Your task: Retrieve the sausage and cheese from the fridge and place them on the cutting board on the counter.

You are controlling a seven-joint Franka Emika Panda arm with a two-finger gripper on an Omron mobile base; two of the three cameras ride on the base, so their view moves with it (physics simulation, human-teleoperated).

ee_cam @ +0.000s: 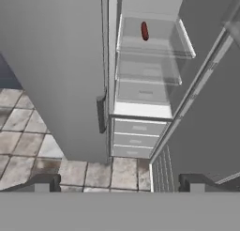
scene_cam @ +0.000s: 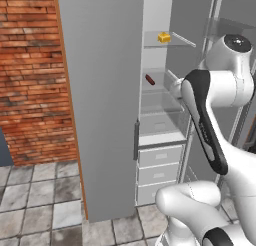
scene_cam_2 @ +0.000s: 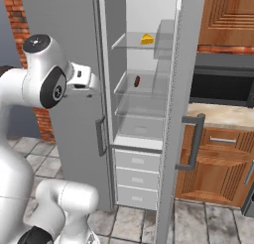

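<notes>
The grey fridge [scene_cam: 105, 115] stands with its right door swung open, showing a white interior with clear shelves. The yellow-orange cheese [scene_cam: 164, 37] [scene_cam_2: 147, 39] sits on the upper shelf. One shelf lower lies the dark red sausage [scene_cam: 149, 80] [scene_cam_2: 137, 81] [ee_cam: 144, 31]. My gripper [ee_cam: 119, 184] hangs open and empty outside the fridge, in front of its closed left door, well short of the shelves and looking down at them. The beige counter [scene_cam_2: 218, 115] shows to the right of the fridge. The cutting board is out of view.
The open fridge door [scene_cam_2: 186, 64] with its long handle [scene_cam_2: 194, 141] juts out between the shelves and the brown cabinets [scene_cam_2: 218, 158]. White drawers [ee_cam: 138, 138] fill the fridge's bottom. A brick wall [scene_cam: 30, 75] stands left; tiled floor [scene_cam: 35, 205] lies below.
</notes>
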